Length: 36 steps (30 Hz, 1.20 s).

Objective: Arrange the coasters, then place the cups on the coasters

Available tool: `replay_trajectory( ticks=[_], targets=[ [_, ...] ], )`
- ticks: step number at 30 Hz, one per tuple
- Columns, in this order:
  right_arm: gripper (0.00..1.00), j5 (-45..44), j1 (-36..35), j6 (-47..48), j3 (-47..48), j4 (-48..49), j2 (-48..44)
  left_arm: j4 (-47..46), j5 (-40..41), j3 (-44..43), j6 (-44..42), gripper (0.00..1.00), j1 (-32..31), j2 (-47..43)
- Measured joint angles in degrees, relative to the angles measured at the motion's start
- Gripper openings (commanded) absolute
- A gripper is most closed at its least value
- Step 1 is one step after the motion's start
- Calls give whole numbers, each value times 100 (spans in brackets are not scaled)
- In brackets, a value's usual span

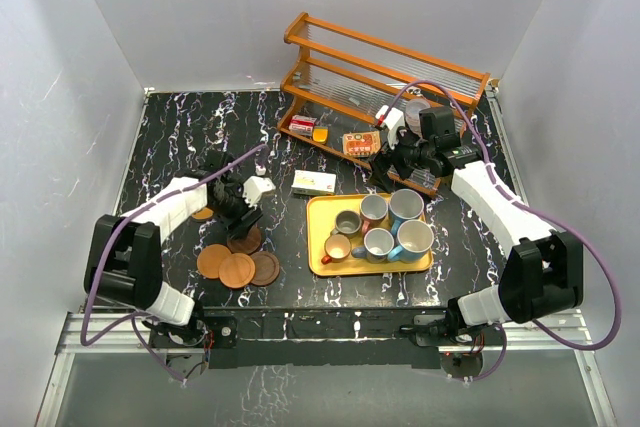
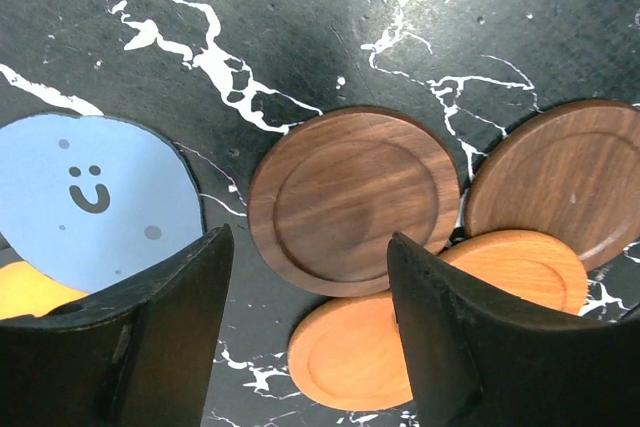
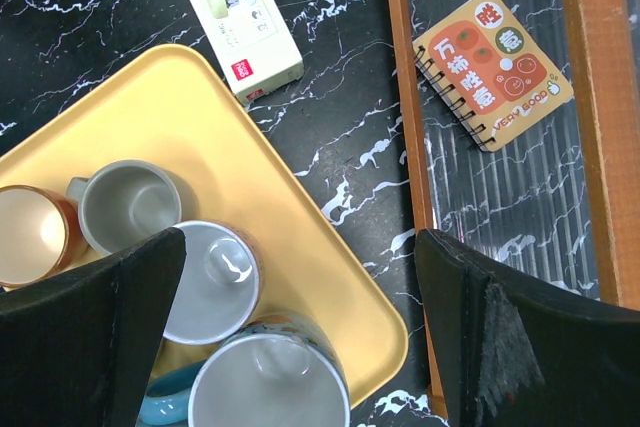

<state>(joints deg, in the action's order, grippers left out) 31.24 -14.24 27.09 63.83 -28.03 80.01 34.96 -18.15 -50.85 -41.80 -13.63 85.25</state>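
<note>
Several coasters lie at the table's front left: a dark brown coaster (image 2: 352, 199) (image 1: 245, 240), a second dark brown one (image 2: 565, 182) (image 1: 265, 268), two orange ones (image 2: 355, 352) (image 2: 520, 262) and a blue-grey one with a smiley face (image 2: 95, 197). My left gripper (image 2: 310, 242) (image 1: 238, 215) hovers open over the first dark brown coaster, gripping nothing. Several cups (image 1: 378, 243) (image 3: 210, 282) stand together on a yellow tray (image 1: 320, 209) (image 3: 330, 277). My right gripper (image 3: 300, 247) (image 1: 395, 162) hangs wide open and empty above the tray's far right corner.
A wooden rack (image 1: 385, 72) (image 3: 405, 97) stands at the back right with an orange notebook (image 3: 492, 69) and small packets on its bottom shelf. A white and green box (image 1: 314, 182) (image 3: 235, 17) lies just behind the tray. A yellow-orange disc (image 2: 25, 292) shows under the blue-grey coaster's edge.
</note>
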Motion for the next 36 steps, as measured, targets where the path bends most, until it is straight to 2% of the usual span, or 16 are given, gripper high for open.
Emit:
replay_trajectory(
  ticks=[13, 21, 36],
  targets=[
    [98, -98, 0, 4, 0, 2, 83, -713, 160, 63, 2, 41, -256, 417],
    [98, -173, 0, 9, 0, 0, 85, -1165, 122, -577, 179, 30, -452, 1099],
    [98, -313, 0, 98, 0, 2, 98, -2035, 444, -2107, 553, 29, -179, 2461]
  ],
)
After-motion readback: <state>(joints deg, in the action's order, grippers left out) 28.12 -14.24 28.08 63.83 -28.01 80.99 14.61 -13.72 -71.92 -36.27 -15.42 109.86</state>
